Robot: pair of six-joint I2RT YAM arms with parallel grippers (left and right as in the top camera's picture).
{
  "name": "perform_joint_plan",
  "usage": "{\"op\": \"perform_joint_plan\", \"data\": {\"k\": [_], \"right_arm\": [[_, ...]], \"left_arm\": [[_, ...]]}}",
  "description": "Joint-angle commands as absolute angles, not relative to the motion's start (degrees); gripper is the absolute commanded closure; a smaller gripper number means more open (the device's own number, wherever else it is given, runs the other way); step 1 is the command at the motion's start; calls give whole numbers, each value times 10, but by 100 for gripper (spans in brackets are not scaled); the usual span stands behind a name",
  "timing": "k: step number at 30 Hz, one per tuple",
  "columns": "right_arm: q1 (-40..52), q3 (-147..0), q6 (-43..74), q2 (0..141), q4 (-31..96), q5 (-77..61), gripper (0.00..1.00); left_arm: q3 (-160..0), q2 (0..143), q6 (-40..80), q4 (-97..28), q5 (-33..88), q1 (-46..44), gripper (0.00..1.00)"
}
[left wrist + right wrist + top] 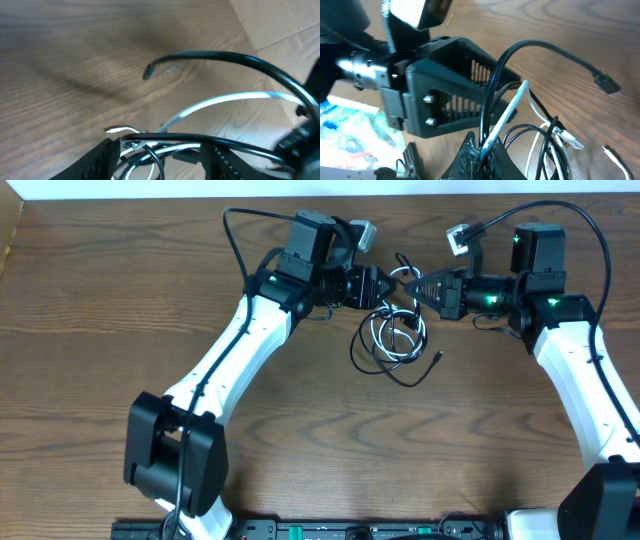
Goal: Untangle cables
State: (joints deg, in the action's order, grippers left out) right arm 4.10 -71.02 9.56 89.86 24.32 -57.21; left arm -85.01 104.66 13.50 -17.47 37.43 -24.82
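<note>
Left gripper at bottom edge, jaws apart, cable strands crossing between them. Black cable arches over the wood surface, plug end free. White cable curves beneath it. Cardboard top right.

Even, bright overhead light fell on the table, casting soft, faint shadows. The left wrist view was blurred, its cables smeared; the right wrist view was sharper.
</note>
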Motion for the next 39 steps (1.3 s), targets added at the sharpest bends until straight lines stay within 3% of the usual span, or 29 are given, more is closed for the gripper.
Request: {"op": "perform_joint_plan", "data": {"k": [1,3,5,6,9,10,16,22,30,33,34,36,39], "right_arm": [[42,-712,84,899,243,-591,99],[42,-712,84,899,245,-591,99],[42,-712,75,899,252,-591,99],[42,-712,67,899,257,-590,99],[42,-712,65,899,266,-585,99],[42,-712,65,899,266,-586,99],[42,-712,66,899,269,-580,99],[42,-712,134,900,347,-375,98],[46,-711,144,909,364,-314,97],[47,-711,149,927,369,-297,82],[46,-711,160,934,374,-272,65],[45,-711,172,940,378,-228,51],[39,-711,184,941,387,-148,43]], "left_arm": [[-853,1076,134,-152,379,-251,44],[-853,1088,134,-136,356,-251,45],[-853,1093,134,-121,328,-250,55],[-853,1093,134,-106,316,-246,68],[-853,1093,135,-72,331,-237,89],[-853,1093,141,-63,340,-234,92],[-853,1093,152,-59,345,-229,92],[-853,1087,167,-64,345,-225,94],[-853,1087,147,-220,355,-235,92],[-853,1087,135,-270,354,-238,92],[-853,1087,124,-282,354,-239,89],[-853,1087,125,-286,354,-239,87],[-853,1087,125,-287,354,-243,83]]}}
